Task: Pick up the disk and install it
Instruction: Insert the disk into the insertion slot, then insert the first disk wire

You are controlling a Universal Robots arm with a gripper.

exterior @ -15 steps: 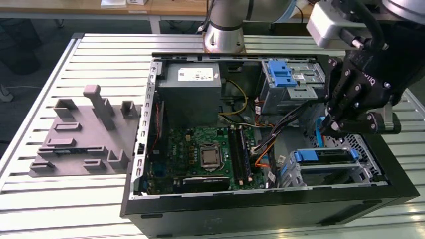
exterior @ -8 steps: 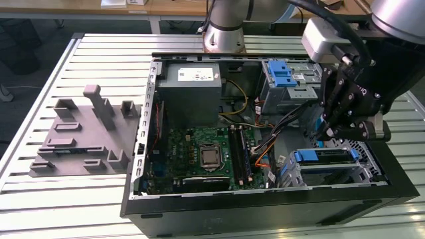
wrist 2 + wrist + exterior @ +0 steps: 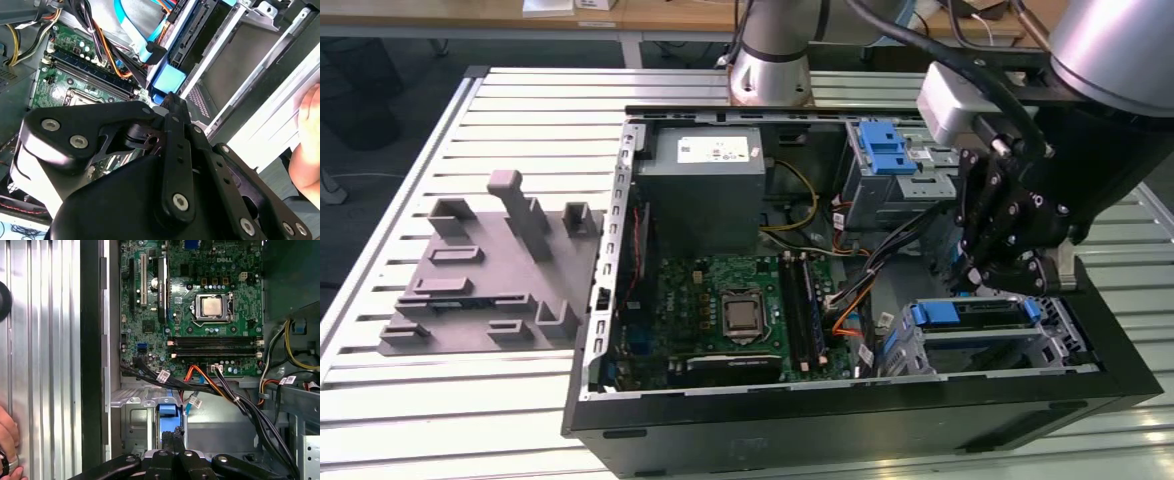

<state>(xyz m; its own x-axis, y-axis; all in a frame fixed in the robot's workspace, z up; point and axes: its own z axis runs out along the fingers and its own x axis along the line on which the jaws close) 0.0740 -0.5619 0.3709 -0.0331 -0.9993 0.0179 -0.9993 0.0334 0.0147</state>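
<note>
Down inside the open computer case (image 3: pixel 607 300), the end effector (image 3: pixel 1003 275) hangs just above the drive bay (image 3: pixel 1067 345) at the case's front corner, on the exterior view's right. Its black fingers (image 3: pixel 170 442) are drawn close together, and in the first wrist view their tips meet the blue front (image 3: pixel 168 416) of the disk (image 3: pixel 967 313); whether they truly clamp it I cannot tell. The disk stands on edge in that bay, its blue carrier rail facing the motherboard (image 3: pixel 734 310), and in the second wrist view the same blue piece (image 3: pixel 167 80) sits right at the fingertips. A bundle of black, orange and blue cables (image 3: pixel 220 387) runs between the bay and the motherboard, whose processor socket (image 3: pixel 212 306) is filled. Farther along the same side of the case stands a metal cage with a blue latch (image 3: pixel 887 150), and beside it a grey power supply box (image 3: pixel 700 190). The case rests on a slatted metal desk (image 3: pixel 400 200); a grey moulded fixture (image 3: pixel 487 265) sits toward the desk's edge on the exterior view's left. A person's hand (image 3: pixel 7 447) rests on the desk beside the case.
</note>
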